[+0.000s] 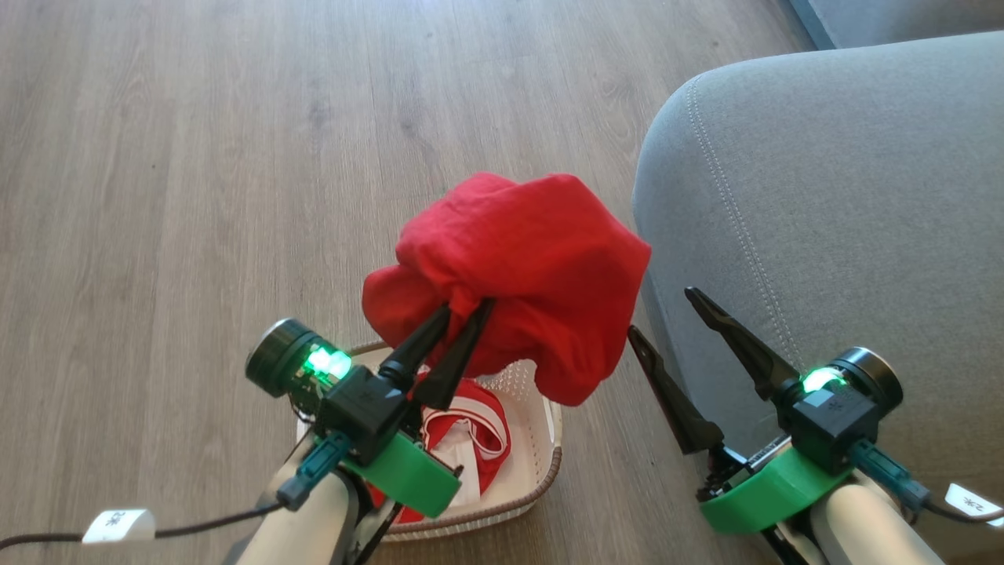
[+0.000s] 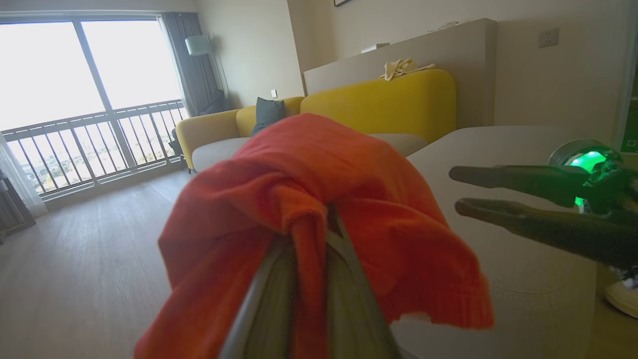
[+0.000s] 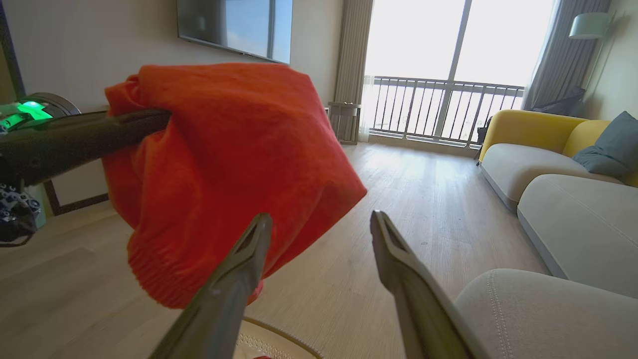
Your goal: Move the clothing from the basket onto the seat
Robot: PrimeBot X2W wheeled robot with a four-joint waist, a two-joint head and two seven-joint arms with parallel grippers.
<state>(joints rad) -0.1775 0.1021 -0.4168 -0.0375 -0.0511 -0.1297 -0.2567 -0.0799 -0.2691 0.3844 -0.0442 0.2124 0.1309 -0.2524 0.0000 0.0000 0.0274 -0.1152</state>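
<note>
Left claw grips red garment (hem hanging down).

Wood-plank floor, laid beneath and ahead of both pairs of jaws. Yellow sofa backrest, seen beyond the left jaws, with a grey-blue cushion set at its corner and a pale cloth draped over the backrest's top. Wall-mounted television, located above and left of the right jaws; balcony railing and floor lamp placed farther ahead, to their right.
</note>
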